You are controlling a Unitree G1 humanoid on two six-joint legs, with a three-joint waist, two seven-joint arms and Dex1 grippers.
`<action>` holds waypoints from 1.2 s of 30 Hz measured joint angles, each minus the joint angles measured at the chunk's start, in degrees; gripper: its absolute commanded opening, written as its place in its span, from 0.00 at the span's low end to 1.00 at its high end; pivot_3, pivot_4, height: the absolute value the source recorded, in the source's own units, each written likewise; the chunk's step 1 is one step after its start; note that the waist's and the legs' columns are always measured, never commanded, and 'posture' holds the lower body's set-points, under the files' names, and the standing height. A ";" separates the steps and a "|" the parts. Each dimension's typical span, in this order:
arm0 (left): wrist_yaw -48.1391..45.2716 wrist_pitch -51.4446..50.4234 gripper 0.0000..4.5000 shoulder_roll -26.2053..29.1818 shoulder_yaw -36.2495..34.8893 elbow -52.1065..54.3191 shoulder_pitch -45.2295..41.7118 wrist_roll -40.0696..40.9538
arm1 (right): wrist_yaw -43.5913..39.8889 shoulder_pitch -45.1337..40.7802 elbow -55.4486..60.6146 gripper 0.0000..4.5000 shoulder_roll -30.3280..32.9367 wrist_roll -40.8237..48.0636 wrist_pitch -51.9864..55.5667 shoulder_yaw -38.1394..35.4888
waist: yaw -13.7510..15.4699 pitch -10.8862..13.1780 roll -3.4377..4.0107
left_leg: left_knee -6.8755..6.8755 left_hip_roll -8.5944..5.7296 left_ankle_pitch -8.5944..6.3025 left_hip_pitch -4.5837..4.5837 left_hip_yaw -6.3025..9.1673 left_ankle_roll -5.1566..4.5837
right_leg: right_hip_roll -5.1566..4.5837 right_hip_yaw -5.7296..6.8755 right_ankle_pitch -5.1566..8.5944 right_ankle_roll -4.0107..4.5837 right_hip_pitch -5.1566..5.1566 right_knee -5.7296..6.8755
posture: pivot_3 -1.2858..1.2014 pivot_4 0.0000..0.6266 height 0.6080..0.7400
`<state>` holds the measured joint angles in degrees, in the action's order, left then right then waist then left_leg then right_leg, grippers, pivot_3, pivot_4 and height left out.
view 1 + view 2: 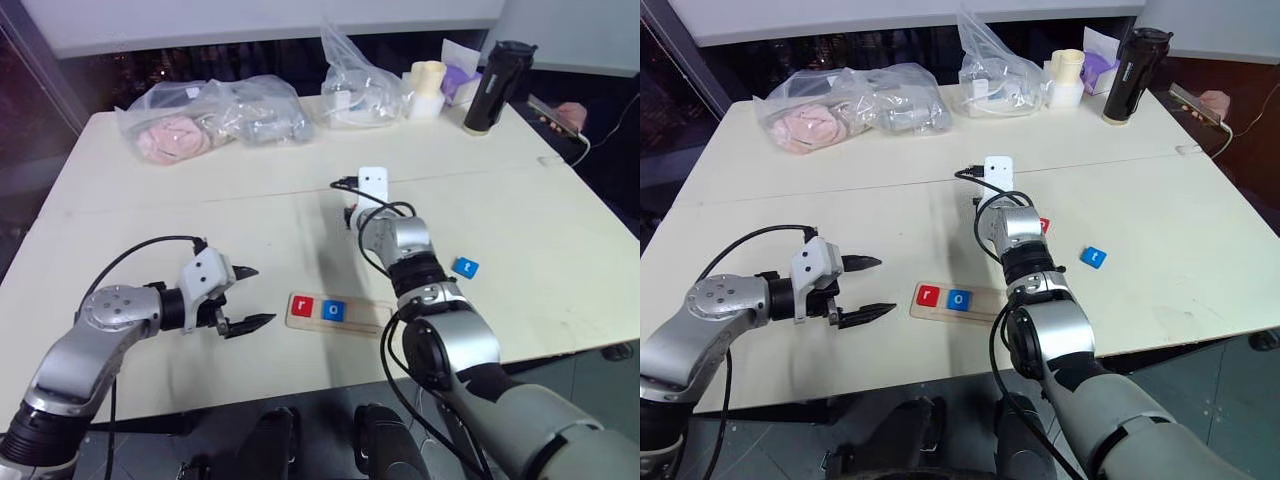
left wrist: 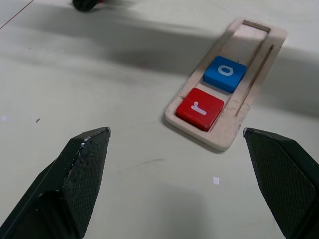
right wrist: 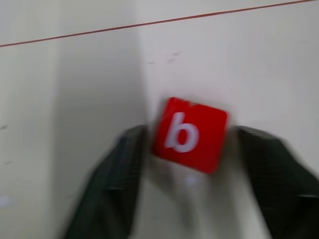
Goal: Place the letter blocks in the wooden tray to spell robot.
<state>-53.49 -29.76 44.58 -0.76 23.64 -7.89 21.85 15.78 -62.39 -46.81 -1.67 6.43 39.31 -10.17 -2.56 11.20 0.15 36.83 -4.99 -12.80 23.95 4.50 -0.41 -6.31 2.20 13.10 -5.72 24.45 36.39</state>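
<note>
With r (image 2: 200, 108) and o (image 2: 225, 73) seated in the wooden tray (image 2: 255, 89), the right gripper (image 3: 189, 149) fingers are closing around the red b (image 3: 189, 133) (left gripper (image 1: 245, 297) fingers wide), t (image 1: 465, 267) waiting on the surface.

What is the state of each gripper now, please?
Left gripper: open, holding nothing, beside the wooden tray.
Right gripper: closing on the red b block.

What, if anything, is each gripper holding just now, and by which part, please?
The right gripper has its fingers at two opposite side edges of the red b block; a firm hold cannot be confirmed. The left gripper is open and holds nothing.
</note>
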 measured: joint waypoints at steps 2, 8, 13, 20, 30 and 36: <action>0.23 0.00 1.00 -0.22 0.08 0.00 -0.55 0.00 | 0.02 -0.27 -0.48 0.25 -0.07 0.02 -0.26 -0.09 | -0.02 0.00 0.00 | -0.04 0.01 0.00 -0.03 0.00 0.00 | 0.08 -0.11 -0.02 0.03 0.03 0.01 | 0.52 0.24 1.00; 0.68 0.06 1.00 -0.49 0.88 -0.03 -1.03 0.02 | -3.19 2.08 4.92 0.25 1.62 -0.26 3.87 2.21 | 0.24 0.00 0.00 | -0.07 0.01 0.01 -0.04 0.01 0.01 | 0.10 -0.16 -0.02 0.04 0.02 -0.02 | 0.52 0.24 1.00; 0.40 0.10 1.00 -1.04 1.62 -0.04 -1.15 0.31 | -13.71 14.21 35.74 0.25 10.56 3.62 25.30 7.40 | 1.32 0.02 0.03 | -0.13 -0.04 0.00 0.16 -0.02 -0.01 | 0.09 -0.31 -0.02 0.02 0.21 -0.09 | 0.52 0.24 1.00; -2.02 1.49 1.00 -1.25 0.11 0.46 0.70 3.90 | -23.02 27.05 72.08 0.25 24.85 12.71 51.39 6.05 | 1.86 -0.01 -0.01 | -0.24 0.08 0.00 0.12 -0.01 -0.01 | 0.13 -0.30 0.01 0.03 0.20 -0.16 | 0.52 0.24 1.00; -6.70 3.33 1.00 -0.58 -2.90 -0.01 -0.73 8.67 | -24.09 48.86 87.67 0.25 30.95 18.12 52.79 -0.20 | 1.90 -0.01 -0.04 | -0.21 0.07 0.00 0.12 -0.07 -0.02 | 0.01 -0.30 0.02 0.01 0.12 -0.29 | 0.52 0.24 1.00; -7.32 4.14 1.00 -0.55 -2.70 -1.47 -1.78 8.58 | -21.70 50.78 89.45 0.48 28.22 18.03 52.79 -1.43 | 2.05 -0.03 -0.08 | -0.14 0.12 0.00 0.11 -0.06 -0.02 | 0.07 -0.29 0.03 0.02 0.07 -0.30 | 0.52 0.24 1.00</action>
<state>-60.80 -25.62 44.03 -3.46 22.17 -9.67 30.43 -5.92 -11.60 42.64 26.54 24.46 92.10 -11.60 -0.51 11.18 0.07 36.69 -4.87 -12.80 24.06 4.44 -0.43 -6.24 1.91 13.14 -5.70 24.52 36.09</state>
